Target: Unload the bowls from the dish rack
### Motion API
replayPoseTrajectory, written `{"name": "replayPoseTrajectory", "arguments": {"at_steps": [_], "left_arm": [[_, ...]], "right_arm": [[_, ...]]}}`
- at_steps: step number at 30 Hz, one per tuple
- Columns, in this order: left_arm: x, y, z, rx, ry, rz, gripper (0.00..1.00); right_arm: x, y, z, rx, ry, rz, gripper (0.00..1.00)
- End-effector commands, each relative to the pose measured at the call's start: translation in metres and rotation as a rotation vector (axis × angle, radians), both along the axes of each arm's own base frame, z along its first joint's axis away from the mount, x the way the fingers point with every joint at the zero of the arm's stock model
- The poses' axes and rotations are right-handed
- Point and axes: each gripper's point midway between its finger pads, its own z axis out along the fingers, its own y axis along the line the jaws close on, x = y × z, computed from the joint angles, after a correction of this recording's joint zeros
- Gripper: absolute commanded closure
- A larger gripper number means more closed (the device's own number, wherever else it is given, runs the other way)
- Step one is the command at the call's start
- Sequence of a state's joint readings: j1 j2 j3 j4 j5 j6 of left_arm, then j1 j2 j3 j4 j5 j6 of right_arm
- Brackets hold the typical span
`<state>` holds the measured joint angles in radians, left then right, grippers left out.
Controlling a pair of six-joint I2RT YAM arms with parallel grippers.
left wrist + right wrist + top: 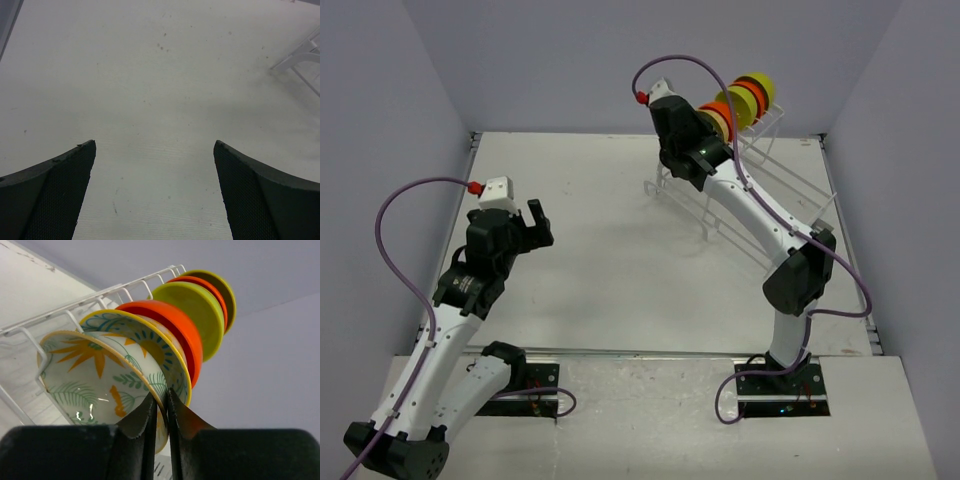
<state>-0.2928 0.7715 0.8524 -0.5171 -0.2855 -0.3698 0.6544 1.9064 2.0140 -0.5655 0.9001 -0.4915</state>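
Your right gripper [161,399] clamps a bowl [95,385] by its rim; your left gripper [155,160] gapes empty over the white table [610,240], lilac walls [570,60] around. That bowl stands frontmost in the rack [75,304].

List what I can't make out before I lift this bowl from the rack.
- Left wrist view: only a corner of the dish rack, cut off by the right edge; no bowls.
- Top view: the right gripper is hidden under its own wrist.
- Right wrist view: the gripper body covers the lower rim of the front patterned bowl, so its seat in the wires is hidden.
- Right wrist view: the rear bowls overlap; their count is unsure.
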Motion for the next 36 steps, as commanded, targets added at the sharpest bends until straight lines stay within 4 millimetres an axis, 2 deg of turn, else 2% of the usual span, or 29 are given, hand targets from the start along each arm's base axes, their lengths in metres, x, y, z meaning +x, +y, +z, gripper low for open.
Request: {"name": "replayPoseTrajectory", "arguments": {"at_steps": [1, 4, 8, 30, 36], "left_arm": [[0.003, -0.002, 0.009, 0.008, -0.045, -0.027, 0.00], [0.003, -0.001, 0.010, 0.009, -0.047, -0.024, 0.00], [0.002, 0.000, 0.013, 0.008, -0.059, -0.016, 0.00], [0.002, 0.003, 0.015, 0.005, -0.064, -0.006, 0.00], [0.002, 0.002, 0.016, 0.001, -0.068, -0.010, 0.00]], "right_arm": [[0.002, 0.000, 0.010, -0.013, -0.056, -0.015, 0.89], [0.001, -0.002, 0.019, -0.024, -0.092, -0.020, 0.97], [-0.002, -0.003, 0.030, -0.036, -0.131, -0.027, 1.00], [-0.025, 0.004, 0.093, -0.081, -0.305, -0.007, 1.00], [-0.039, 0.004, 0.122, -0.057, -0.365, -0.022, 1.00]]}}
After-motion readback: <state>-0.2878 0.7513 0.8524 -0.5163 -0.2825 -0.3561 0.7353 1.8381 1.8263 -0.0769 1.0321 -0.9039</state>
